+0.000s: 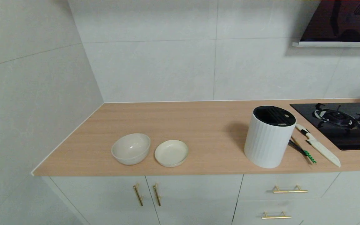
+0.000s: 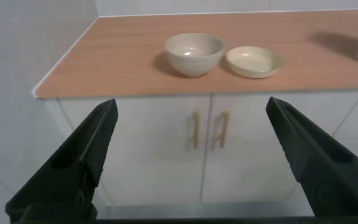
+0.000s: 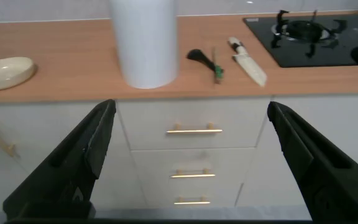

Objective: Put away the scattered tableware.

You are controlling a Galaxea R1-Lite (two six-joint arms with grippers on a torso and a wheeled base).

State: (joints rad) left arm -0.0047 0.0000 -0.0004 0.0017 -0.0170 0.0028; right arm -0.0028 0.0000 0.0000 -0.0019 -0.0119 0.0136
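Nothing put away yet: bowl (image 1: 131,148), dish (image 1: 171,152), knife (image 1: 319,145), chopsticks (image 1: 307,153) lie on counter (image 1: 183,125); left gripper (image 2: 191,109) and right gripper (image 3: 191,109) spread wide, empty.

One bowl (image 1: 131,148), one shallow dish (image 1: 171,152), one ribbed holder (image 1: 269,140), one knife (image 1: 319,146), one black spoon (image 3: 196,55); the number of chopsticks (image 3: 216,65) cannot be told.

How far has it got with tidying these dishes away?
Nothing looks done yet. The deep cream ceramic bowl and shallow cream dish sit side by side on the wooden counter; the cream-handled knife and dark utensils lie beside the white ribbed holder. The left pincer and right pincer hang open and empty, so everything is left.
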